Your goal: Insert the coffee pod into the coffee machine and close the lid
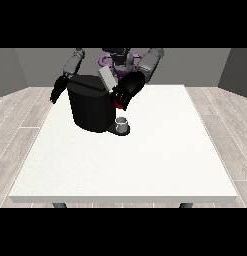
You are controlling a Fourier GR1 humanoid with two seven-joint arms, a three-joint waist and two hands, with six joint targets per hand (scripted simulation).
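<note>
White matte table (145,165), rectangular with dark legs, on pale grey wood-plank floor (15,125) with grey walls (25,65) behind. Hand at the view's left (57,90) hangs by the table's far-left edge, fingers straight down, holding nothing; next the black rounded coffee machine (90,107), grey lid (107,79) tilted up, small grey cup (122,123) on its base. Hand at the view's right (127,90) sits beside the machine's right side, above the cup, by a red thing at the machine (118,105), finger state unreadable; pod not visible.

White counter (145,160) is carrying a black coffee machine (90,107) at its far left part; a small grey cup (123,122) is sitting on the machine's base.
</note>
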